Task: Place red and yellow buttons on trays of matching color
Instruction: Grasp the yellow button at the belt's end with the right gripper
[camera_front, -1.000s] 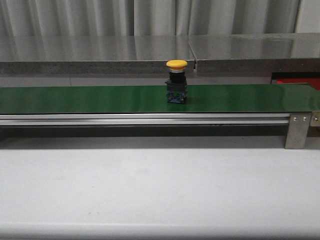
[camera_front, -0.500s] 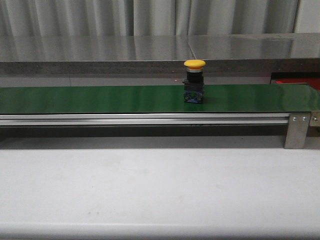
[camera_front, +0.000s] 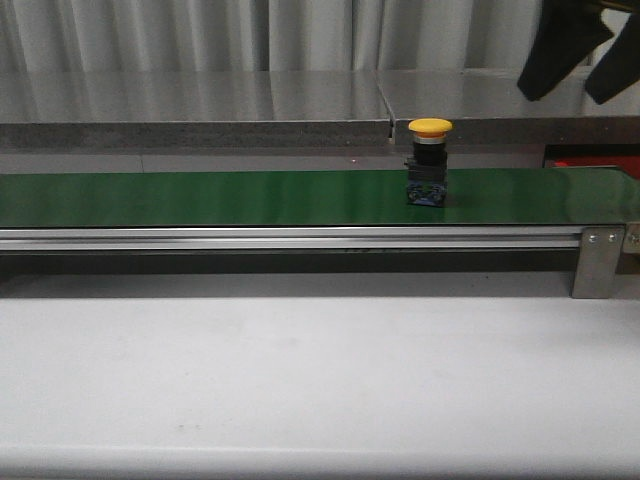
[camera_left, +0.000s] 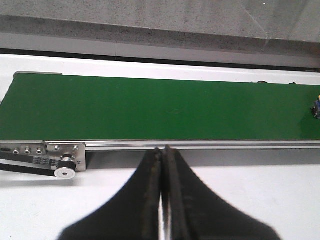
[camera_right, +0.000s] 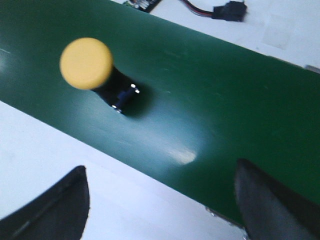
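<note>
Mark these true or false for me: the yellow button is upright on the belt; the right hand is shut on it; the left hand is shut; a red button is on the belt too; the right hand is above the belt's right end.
1. The yellow button stands upright on the belt. True.
2. The right hand is shut on the button. False: it is open and apart from the button, holding nothing.
3. The left hand is shut. True: its fingers meet, with nothing between them.
4. A red button also sits on the belt. False: only the yellow one is there.
5. The right hand is above the belt's right end. True.
</note>
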